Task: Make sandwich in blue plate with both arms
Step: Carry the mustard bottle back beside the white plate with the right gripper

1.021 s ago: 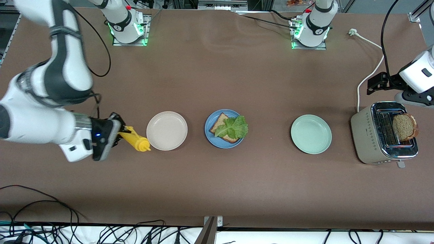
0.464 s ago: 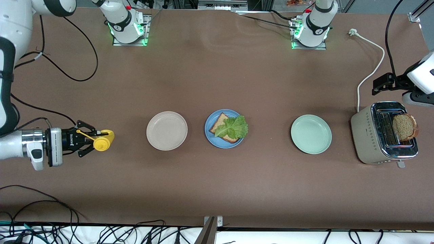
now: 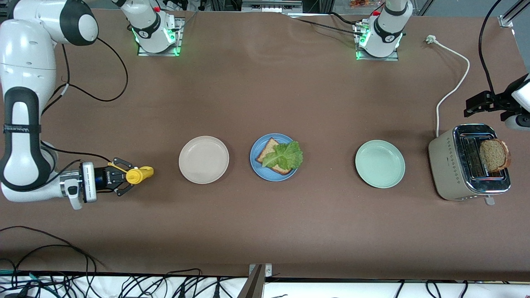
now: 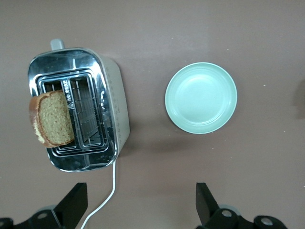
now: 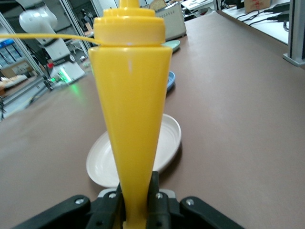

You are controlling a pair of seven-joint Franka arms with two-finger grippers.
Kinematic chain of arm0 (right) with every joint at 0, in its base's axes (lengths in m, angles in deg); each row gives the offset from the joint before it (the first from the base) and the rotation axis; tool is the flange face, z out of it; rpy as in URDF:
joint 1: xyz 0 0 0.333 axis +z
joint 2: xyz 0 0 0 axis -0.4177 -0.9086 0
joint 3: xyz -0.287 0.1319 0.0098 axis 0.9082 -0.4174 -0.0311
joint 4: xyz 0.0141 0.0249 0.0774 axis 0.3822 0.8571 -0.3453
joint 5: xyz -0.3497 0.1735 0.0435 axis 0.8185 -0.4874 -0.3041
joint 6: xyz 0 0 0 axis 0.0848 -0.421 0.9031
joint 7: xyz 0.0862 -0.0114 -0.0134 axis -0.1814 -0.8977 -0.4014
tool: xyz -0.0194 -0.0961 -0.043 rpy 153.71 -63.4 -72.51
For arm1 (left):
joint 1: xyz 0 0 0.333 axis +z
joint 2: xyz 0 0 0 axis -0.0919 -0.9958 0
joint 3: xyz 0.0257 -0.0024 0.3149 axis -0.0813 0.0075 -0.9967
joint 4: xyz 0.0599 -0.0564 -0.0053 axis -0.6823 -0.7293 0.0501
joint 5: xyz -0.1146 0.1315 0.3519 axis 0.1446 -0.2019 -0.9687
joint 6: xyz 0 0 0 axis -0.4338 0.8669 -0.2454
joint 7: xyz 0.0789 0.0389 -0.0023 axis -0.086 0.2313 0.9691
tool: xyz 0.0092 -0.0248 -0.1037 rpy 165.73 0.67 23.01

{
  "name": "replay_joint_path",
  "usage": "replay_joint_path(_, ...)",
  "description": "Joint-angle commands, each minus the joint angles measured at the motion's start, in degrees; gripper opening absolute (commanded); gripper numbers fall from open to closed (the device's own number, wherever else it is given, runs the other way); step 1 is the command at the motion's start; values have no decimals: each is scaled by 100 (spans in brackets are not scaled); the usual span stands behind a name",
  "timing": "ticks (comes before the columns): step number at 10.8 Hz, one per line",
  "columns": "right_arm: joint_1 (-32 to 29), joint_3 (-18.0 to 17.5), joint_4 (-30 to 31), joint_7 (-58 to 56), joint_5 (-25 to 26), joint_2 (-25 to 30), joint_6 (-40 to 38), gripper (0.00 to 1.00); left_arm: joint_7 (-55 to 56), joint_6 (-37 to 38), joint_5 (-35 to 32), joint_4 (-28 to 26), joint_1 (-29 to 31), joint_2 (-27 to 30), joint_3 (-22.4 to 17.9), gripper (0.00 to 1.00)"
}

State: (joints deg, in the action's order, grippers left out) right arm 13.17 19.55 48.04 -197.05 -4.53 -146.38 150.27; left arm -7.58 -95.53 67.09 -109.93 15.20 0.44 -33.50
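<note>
The blue plate [image 3: 254,164] holds one brown bread slice [image 3: 267,150] with a green lettuce leaf [image 3: 286,155] on top. A second bread slice [image 3: 494,155] stands in the toaster [image 3: 449,165]; it also shows in the left wrist view [image 4: 52,119]. My right gripper [image 3: 124,178] is shut on a yellow squeeze bottle [image 3: 138,175], low over the table toward the right arm's end, cap end up. The right wrist view shows the bottle [image 5: 131,95] in the gripper [image 5: 136,200]. My left gripper [image 3: 472,105] is open and empty beside the toaster [image 4: 112,95].
A mint-green plate [image 3: 380,163] lies between the blue plate and the toaster; it shows in the left wrist view [image 4: 201,98]. The toaster's white cable [image 3: 451,89] runs toward the arm bases. Loose cables hang along the table edge nearest the front camera.
My right gripper carried the yellow bottle away from the beige plate toward the right arm's end and lowered. My left gripper drifted a little away from the toaster toward the left arm's end.
</note>
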Motion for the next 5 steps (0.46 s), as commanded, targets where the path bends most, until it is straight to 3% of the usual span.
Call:
replay_joint_path(1, -79, -101, -89, -708, -83, -353, 403, 0, -125, 10, 119, 109, 368, -234, 24, 100)
replay_joint_path(5, -53, -136, -46, -1229, -467, -688, 598, 0, -721, -455, 137, 109, 702, -516, 15, 100)
